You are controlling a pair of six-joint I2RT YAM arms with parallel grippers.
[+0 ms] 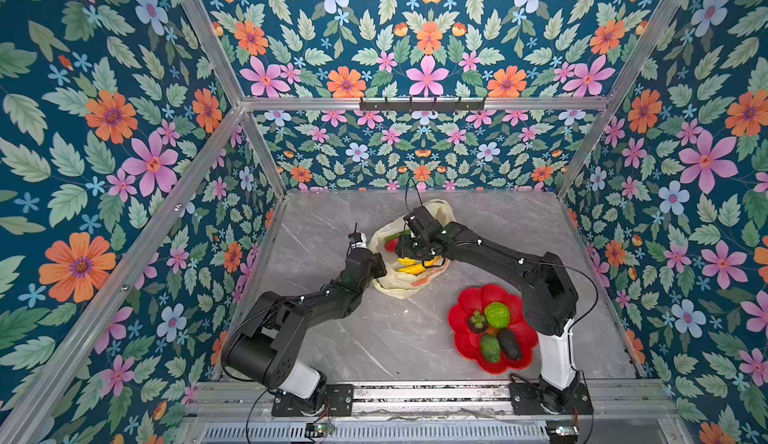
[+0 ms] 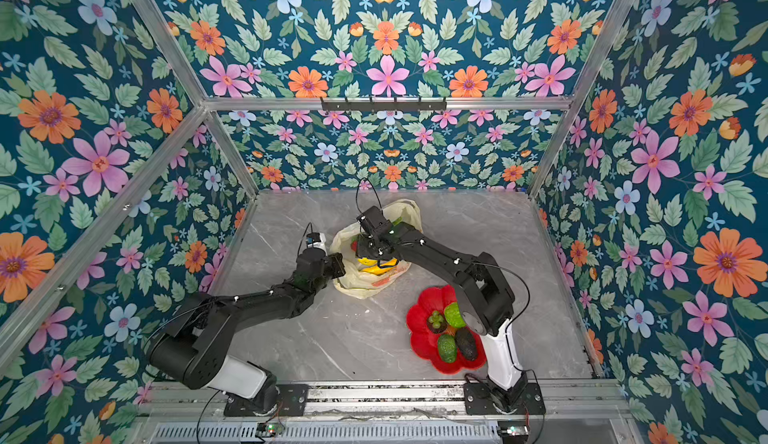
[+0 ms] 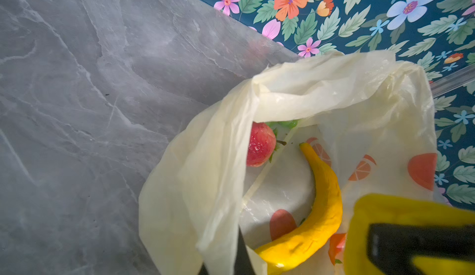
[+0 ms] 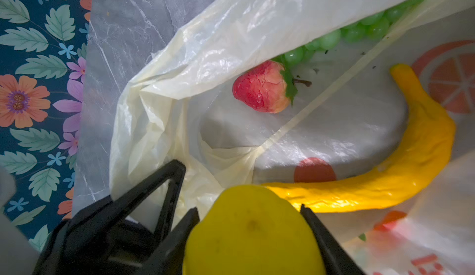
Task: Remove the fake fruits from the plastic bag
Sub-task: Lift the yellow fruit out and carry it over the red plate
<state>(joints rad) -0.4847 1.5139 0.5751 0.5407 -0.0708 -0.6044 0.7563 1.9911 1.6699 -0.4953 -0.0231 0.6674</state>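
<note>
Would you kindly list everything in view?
table: one, grey marble, under everything
plastic bag: one, pale yellow, mid-table
strawberry: one, red, in bag
grape bunch: one, green, in bag
banana: one, yellow, in bag
lemon: one, yellow, in right gripper
dish: one, red, beside right arm
avocados: two, green and dark, on dish
bumpy fruit: one, lime-green, on dish
mangosteen: one, dark, on dish
left gripper: one, black, shut on bag
right gripper: one, black, shut on lemon
</note>
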